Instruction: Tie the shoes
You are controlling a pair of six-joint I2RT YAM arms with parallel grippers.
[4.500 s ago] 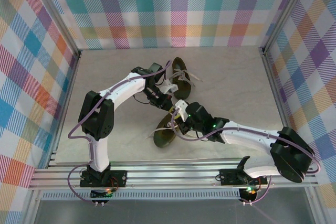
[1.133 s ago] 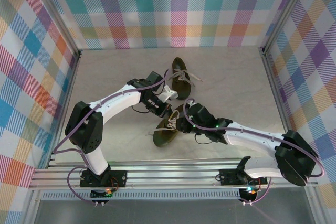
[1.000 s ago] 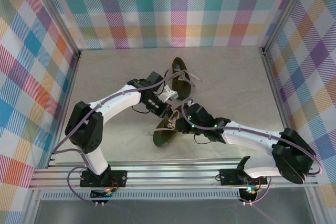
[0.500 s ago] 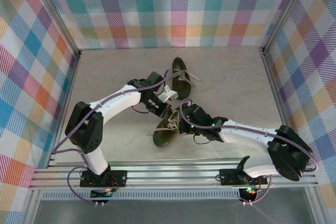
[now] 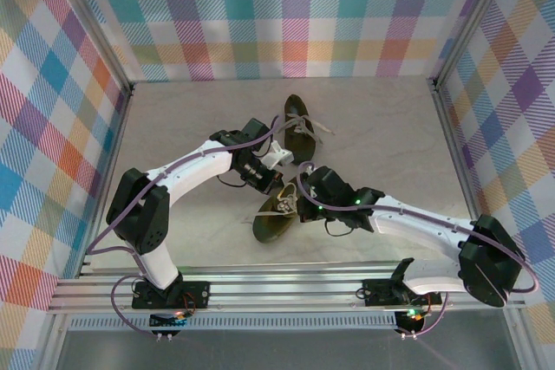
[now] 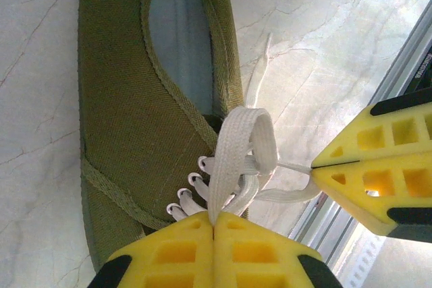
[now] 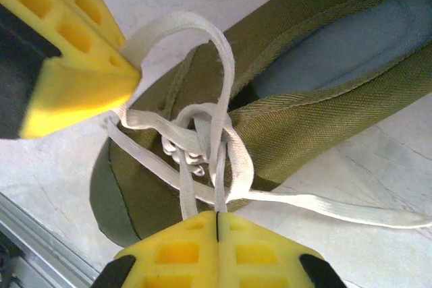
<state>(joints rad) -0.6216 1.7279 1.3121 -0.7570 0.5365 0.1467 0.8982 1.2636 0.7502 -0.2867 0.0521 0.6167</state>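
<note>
1. The near shoe (image 5: pixel 270 221) lies on the table (image 5: pixel 173 127).
2. The far shoe (image 5: pixel 299 123) lies behind the near shoe, apart from it and slightly to its right.
3. The left gripper (image 6: pixel 214 224) sits at the near shoe's far side, pinching a lace loop (image 6: pixel 239 143) over its eyelets.
4. The right gripper (image 7: pixel 217 217) sits at the near shoe's right side, clamped on lace strands (image 7: pixel 219 187).
5. A loose lace end (image 7: pixel 364 212) lies on the table beside the near shoe.

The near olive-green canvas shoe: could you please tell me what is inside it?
Inside the olive-green canvas shoe lies a bare pale blue-grey insole. Its front part is hidden under the upper and cream-white laces.
</note>
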